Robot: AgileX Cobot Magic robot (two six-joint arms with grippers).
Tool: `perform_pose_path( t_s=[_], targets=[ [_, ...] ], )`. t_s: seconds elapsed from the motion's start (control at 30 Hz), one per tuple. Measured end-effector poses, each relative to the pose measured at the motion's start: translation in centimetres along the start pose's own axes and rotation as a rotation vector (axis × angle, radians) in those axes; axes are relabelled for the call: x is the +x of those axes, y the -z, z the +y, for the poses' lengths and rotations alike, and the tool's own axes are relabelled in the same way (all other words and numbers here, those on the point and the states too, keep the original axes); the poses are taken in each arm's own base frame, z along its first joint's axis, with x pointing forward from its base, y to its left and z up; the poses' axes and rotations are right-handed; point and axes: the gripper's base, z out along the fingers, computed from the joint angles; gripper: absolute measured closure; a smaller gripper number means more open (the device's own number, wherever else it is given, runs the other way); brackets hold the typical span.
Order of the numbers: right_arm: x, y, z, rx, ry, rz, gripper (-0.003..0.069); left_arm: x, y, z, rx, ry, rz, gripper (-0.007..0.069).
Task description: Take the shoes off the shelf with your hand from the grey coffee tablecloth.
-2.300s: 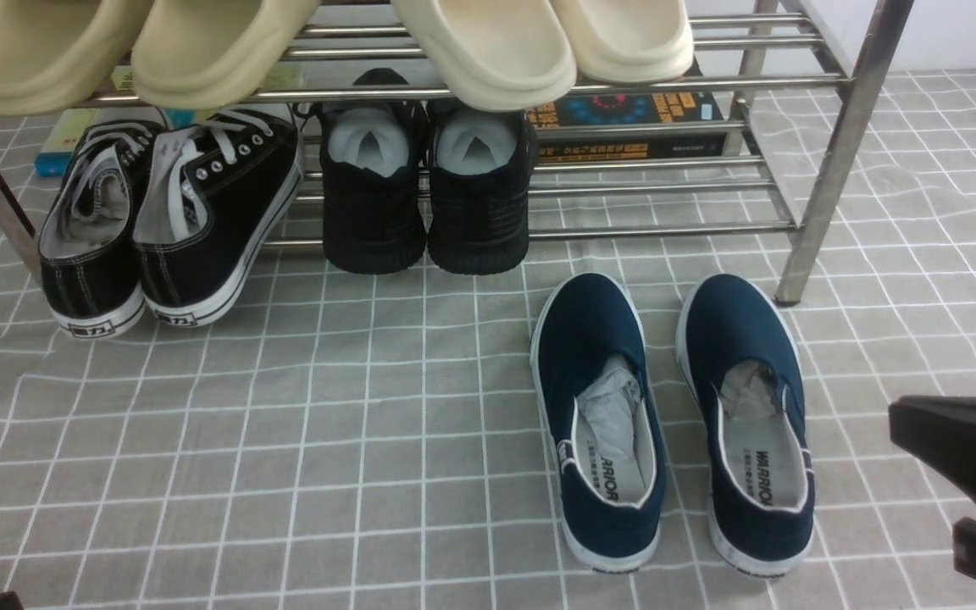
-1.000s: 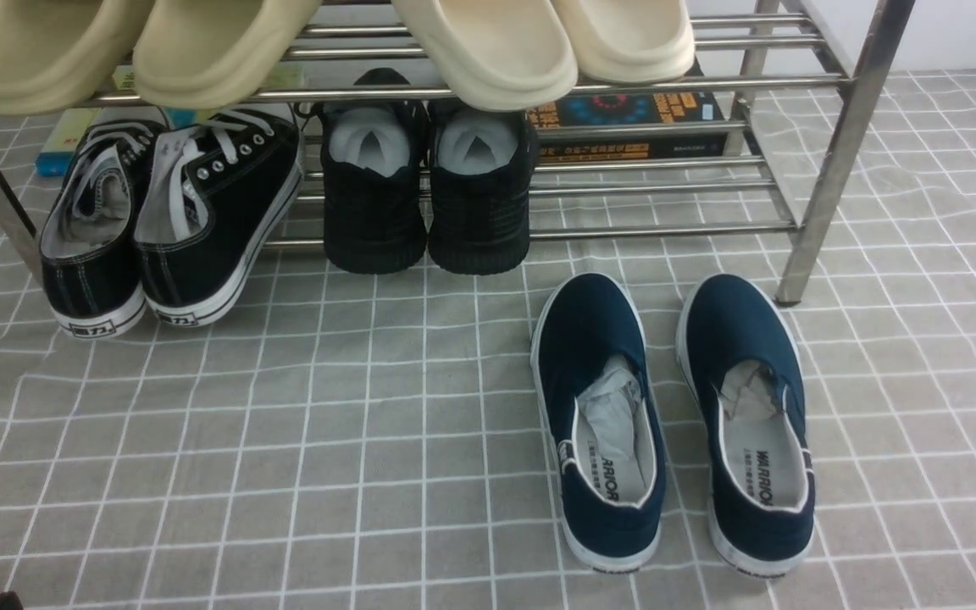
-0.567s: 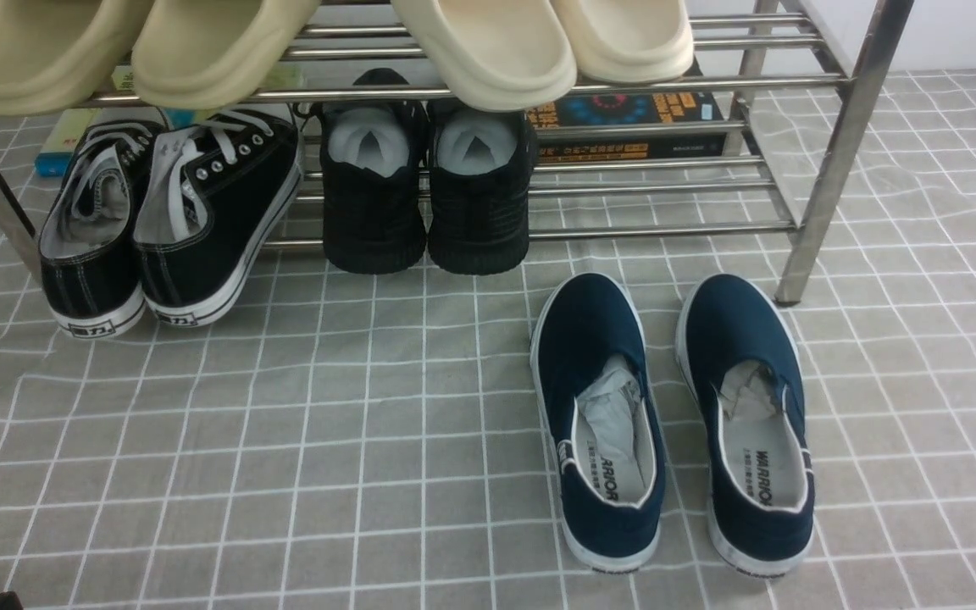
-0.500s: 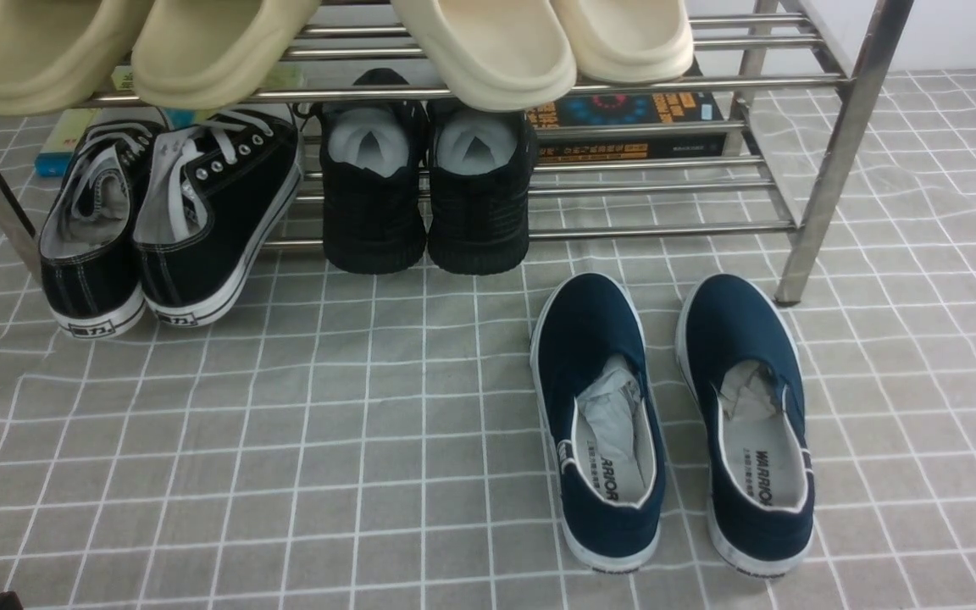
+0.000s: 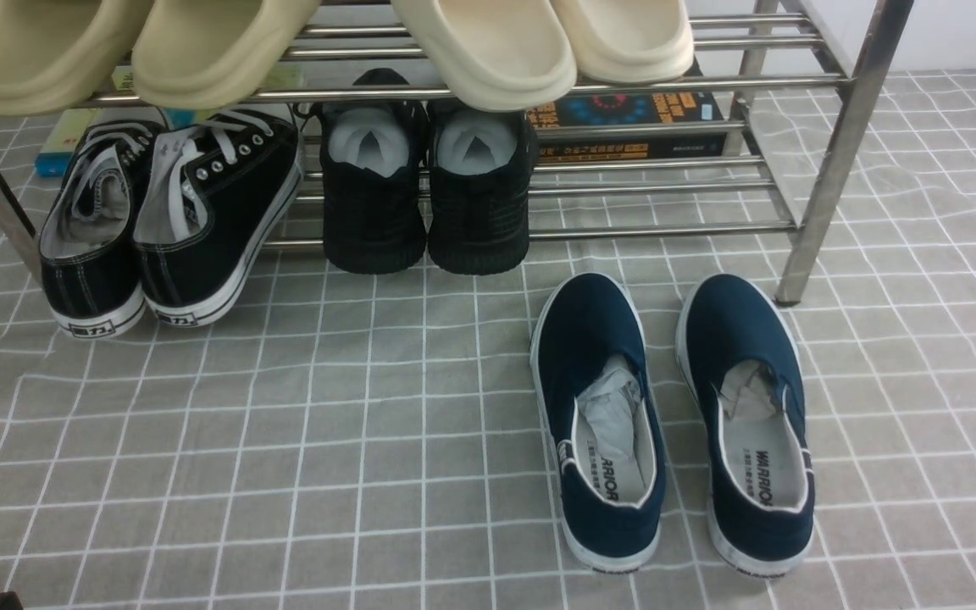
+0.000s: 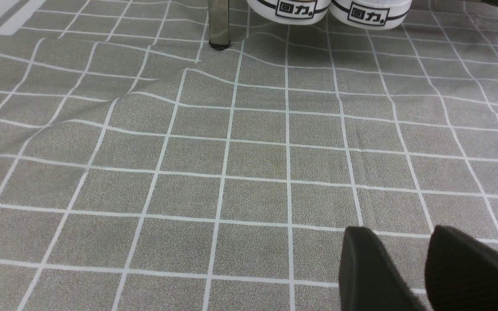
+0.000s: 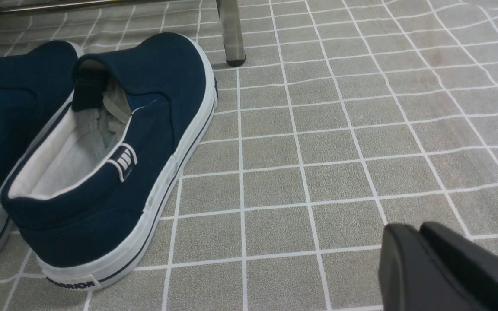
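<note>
The navy slip-on shoes stand side by side on the grey gridded tablecloth (image 5: pixel 352 424) in front of the steel shelf (image 5: pixel 835 161), heels toward me: one (image 5: pixel 594 339) on the left, one (image 5: pixel 738 330) on the right, paper inside. My right gripper (image 7: pixel 409 231) is shut and empty, low over the cloth to the right of the right shoe's heel (image 7: pixel 145 99), apart from it. My left gripper (image 6: pixel 398 233) is open with a narrow gap, empty, over bare cloth. Neither gripper shows clearly in the front view.
Black lace-up sneakers (image 5: pixel 174 220) and all-black shoes (image 5: pixel 424 195) sit on the lower tier, beige slippers (image 5: pixel 488 51) on the upper one, books (image 5: pixel 623 119) behind. Shelf legs stand near each gripper (image 7: pixel 231 30) (image 6: pixel 218 21). The sneakers' white heels (image 6: pixel 301 8) show ahead of the left gripper.
The right gripper, seen at the lower right edge of the front view 2.3 s ago, has drawn back out of that view. The shoes have not moved.
</note>
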Motion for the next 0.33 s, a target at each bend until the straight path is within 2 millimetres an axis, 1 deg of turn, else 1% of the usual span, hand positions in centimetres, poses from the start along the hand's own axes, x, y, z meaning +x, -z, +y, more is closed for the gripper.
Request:
perform_pose_path(
  t_s=[0.33],
  targets=[
    [0.00,0.00,0.00,0.000,0.000,0.000,0.0592,0.00,0.00,0.00,0.000,0.000,0.000,0.0384]
  ],
)
